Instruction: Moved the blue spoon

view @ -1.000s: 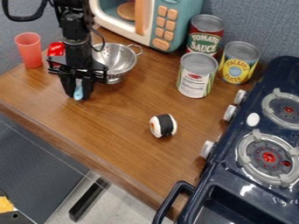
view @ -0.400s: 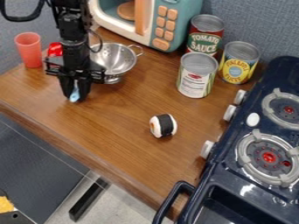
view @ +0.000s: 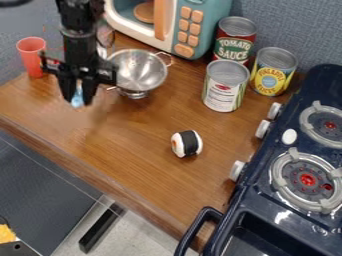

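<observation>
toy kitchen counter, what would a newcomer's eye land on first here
Probably the navy blue toy stove with its grey ring burners, filling the right side. Then the black two-finger gripper at the upper left, with a light blue spoon between its fingers, beside a shiny metal colander.

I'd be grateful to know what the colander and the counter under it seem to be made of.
The colander looks like polished metal, probably stainless steel, judging by its silvery shine and bright highlights. The counter looks like wood with a satin finish, given its brown grain and soft sheen, though a printed wood-look laminate is possible.
</observation>
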Robot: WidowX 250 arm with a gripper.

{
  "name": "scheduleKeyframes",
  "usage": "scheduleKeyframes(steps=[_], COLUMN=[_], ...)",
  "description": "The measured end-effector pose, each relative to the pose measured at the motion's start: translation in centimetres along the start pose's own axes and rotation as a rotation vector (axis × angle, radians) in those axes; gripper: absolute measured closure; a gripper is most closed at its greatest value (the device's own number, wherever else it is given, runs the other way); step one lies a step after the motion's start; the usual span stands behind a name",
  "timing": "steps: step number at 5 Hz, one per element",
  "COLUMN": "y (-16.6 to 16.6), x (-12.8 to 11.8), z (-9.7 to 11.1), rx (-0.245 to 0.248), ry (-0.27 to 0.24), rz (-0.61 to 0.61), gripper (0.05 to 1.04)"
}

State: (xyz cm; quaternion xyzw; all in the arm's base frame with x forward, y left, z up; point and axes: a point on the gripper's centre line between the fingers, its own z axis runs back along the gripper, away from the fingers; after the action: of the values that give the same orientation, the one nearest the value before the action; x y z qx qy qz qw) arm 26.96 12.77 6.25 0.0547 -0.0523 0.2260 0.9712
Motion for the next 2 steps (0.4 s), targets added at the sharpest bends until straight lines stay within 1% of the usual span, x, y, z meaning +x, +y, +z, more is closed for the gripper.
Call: scheduleKeyframes(steps=[1, 2], y=[0.18, -0.52], x=[-0.49, -0.58], z=[2.37, 2.47], rx=[-0.002, 0.008], ry=[-0.040, -0.037], rz=[0.020, -0.004], gripper=[0.758, 0.758])
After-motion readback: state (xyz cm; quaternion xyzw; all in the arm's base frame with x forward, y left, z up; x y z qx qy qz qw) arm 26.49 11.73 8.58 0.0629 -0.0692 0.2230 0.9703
